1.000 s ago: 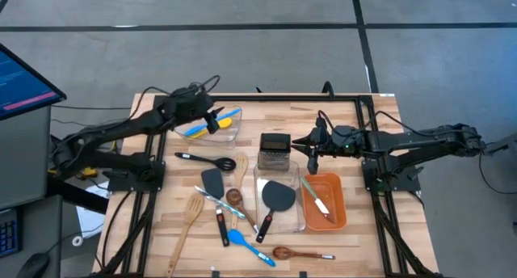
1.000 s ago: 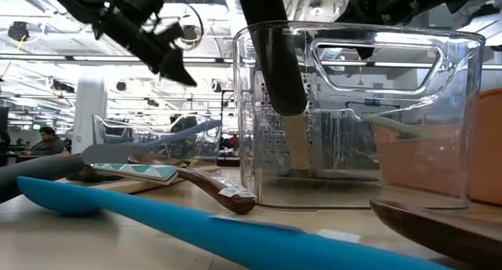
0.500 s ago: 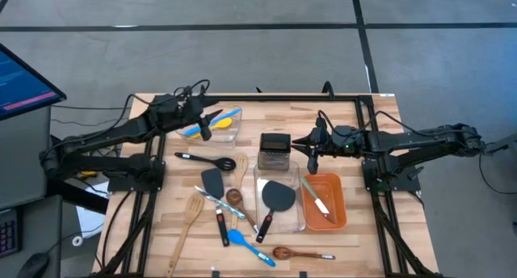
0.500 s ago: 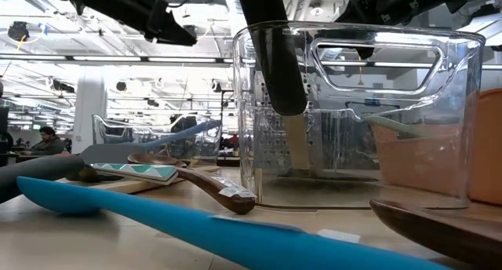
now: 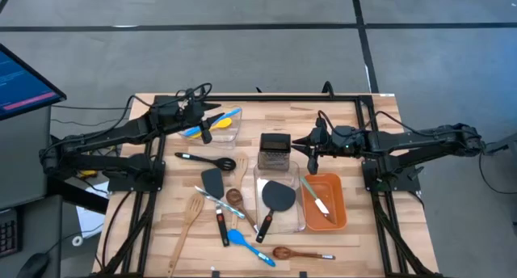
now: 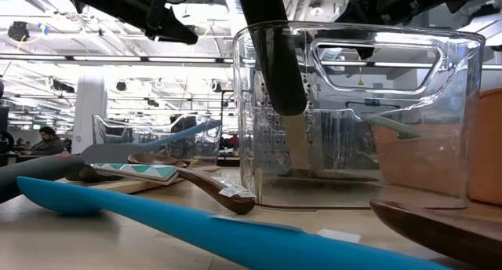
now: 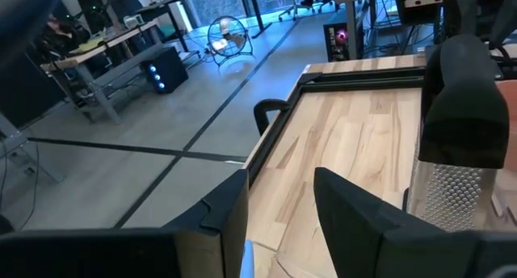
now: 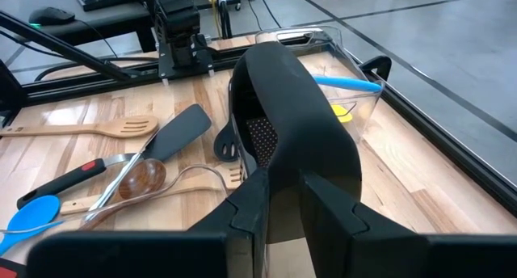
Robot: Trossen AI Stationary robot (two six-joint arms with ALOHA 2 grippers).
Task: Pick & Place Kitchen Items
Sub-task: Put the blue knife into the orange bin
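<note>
A blue spoon and a yellow spoon (image 5: 216, 121) lie in a clear bin (image 5: 226, 134) at the far left. My left gripper (image 5: 208, 129) hangs open above that bin with nothing between its fingers (image 7: 279, 217). A steel box grater (image 5: 275, 151) with a black top stands mid-table. My right gripper (image 5: 312, 155) hovers just right of the grater, its fingers (image 8: 246, 205) a narrow gap apart and off it. A black turner (image 5: 277, 199) leans in a clear tub (image 5: 292, 221). A pale spatula (image 5: 317, 199) lies in the orange bin (image 5: 339, 217).
Loose utensils lie left of the tub: a black slotted spoon (image 5: 206, 160), a grey spatula (image 5: 212, 181), a wooden slotted spoon (image 5: 187, 221), a wooden spoon (image 5: 237, 199), a blue spoon (image 5: 249, 246). Another wooden spoon (image 5: 299, 253) lies near the front edge. Bare wood at the far middle.
My left gripper has risen from the far-left clear bin and drawn back a little toward the table's left edge. The blue and yellow spoons stay lying in the bin. Over the last half second it has kept still.
</note>
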